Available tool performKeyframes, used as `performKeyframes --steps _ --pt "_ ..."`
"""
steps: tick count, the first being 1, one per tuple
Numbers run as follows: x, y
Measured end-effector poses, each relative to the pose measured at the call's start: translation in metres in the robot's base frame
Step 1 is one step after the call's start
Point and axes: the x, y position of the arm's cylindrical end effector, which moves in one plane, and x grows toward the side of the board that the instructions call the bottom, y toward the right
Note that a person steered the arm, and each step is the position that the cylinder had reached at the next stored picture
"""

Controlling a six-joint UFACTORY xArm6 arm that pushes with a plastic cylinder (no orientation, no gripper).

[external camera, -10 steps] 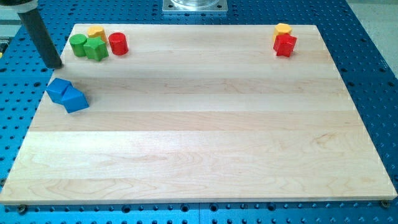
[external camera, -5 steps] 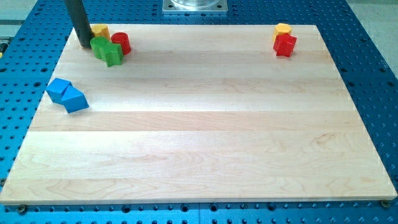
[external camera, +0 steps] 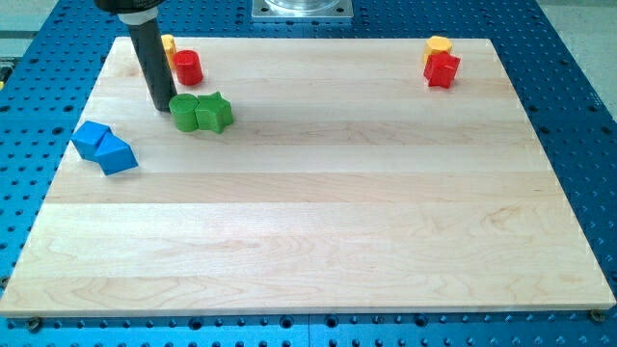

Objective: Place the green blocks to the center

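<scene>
A green cylinder [external camera: 184, 112] and a green star-shaped block [external camera: 214, 112] sit side by side, touching, in the upper left part of the wooden board [external camera: 308, 212]. My tip [external camera: 163, 106] rests on the board right at the left side of the green cylinder. The rod rises from it toward the view's top.
A red cylinder [external camera: 186, 67] and a yellow block [external camera: 168, 43], partly hidden by the rod, sit at the top left. Two blue blocks [external camera: 104, 147] lie at the left edge. A yellow block [external camera: 439, 44] and a red block [external camera: 442, 69] sit at the top right.
My tip went from the board's left edge to the top left, then down and right, pushing both green blocks away from the red and yellow ones toward the board's middle.
</scene>
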Motion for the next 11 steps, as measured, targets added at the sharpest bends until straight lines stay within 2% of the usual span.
performKeyframes --steps 1,3,5,7,8,9,11 --pt "0.008 0.014" --pt "0.023 0.136" --pt "0.004 0.164" --pt "-0.006 0.050" --pt "0.033 0.035" --pt "0.063 0.061" --pt "0.058 0.118"
